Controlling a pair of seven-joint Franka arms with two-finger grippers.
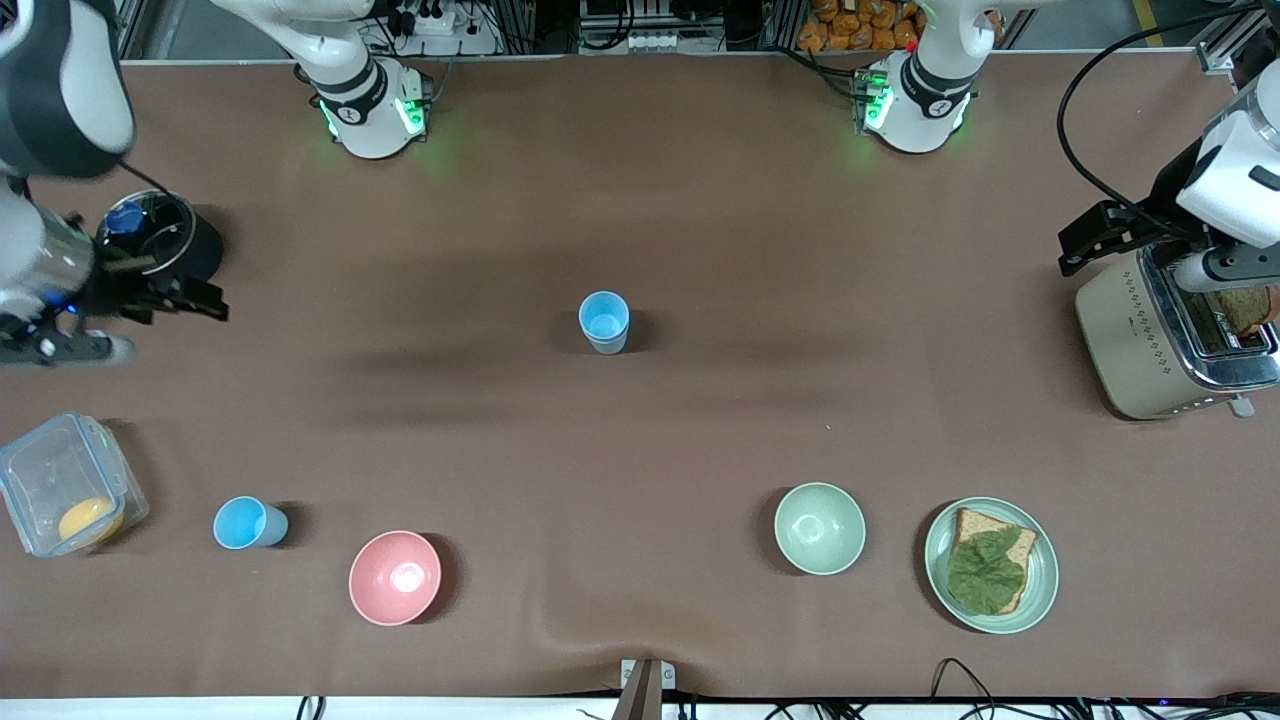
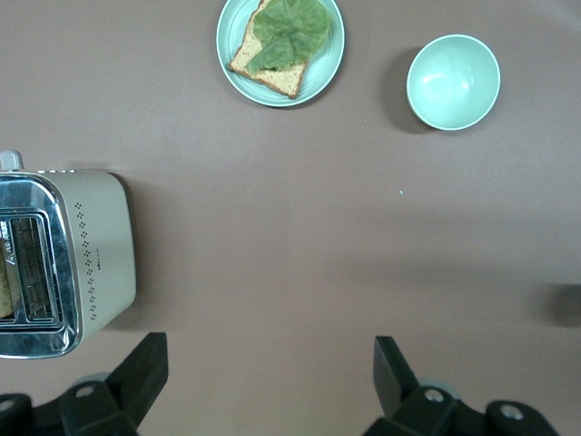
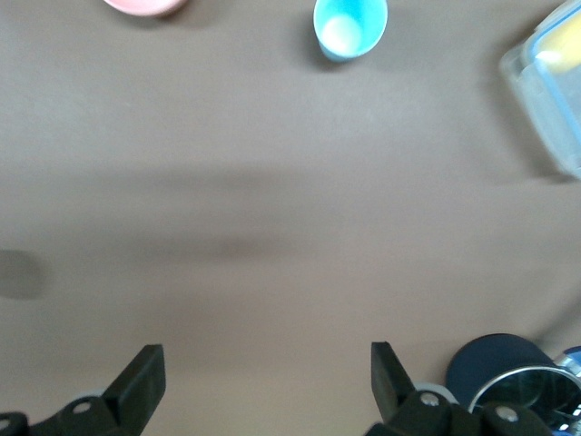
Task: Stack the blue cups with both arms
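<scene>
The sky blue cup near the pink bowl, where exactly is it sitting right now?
In the front view the sky blue cup stands upright on the table toward the right arm's end, between the clear plastic container and the pink bowl, touching neither.

Even, bright overhead light; soft shadows beside each item; a glare spot inside the pink bowl (image 1: 395, 577); right wrist view slightly blurred.

Centre cup (image 1: 604, 322): you see it upright, paler blue, mid-table, apart from everything.
Sky-blue cup (image 1: 248, 523): upright, open mouth up, nearer your front camera, between the clear box (image 1: 65, 497) and pink bowl (image 1: 395, 577).
</scene>
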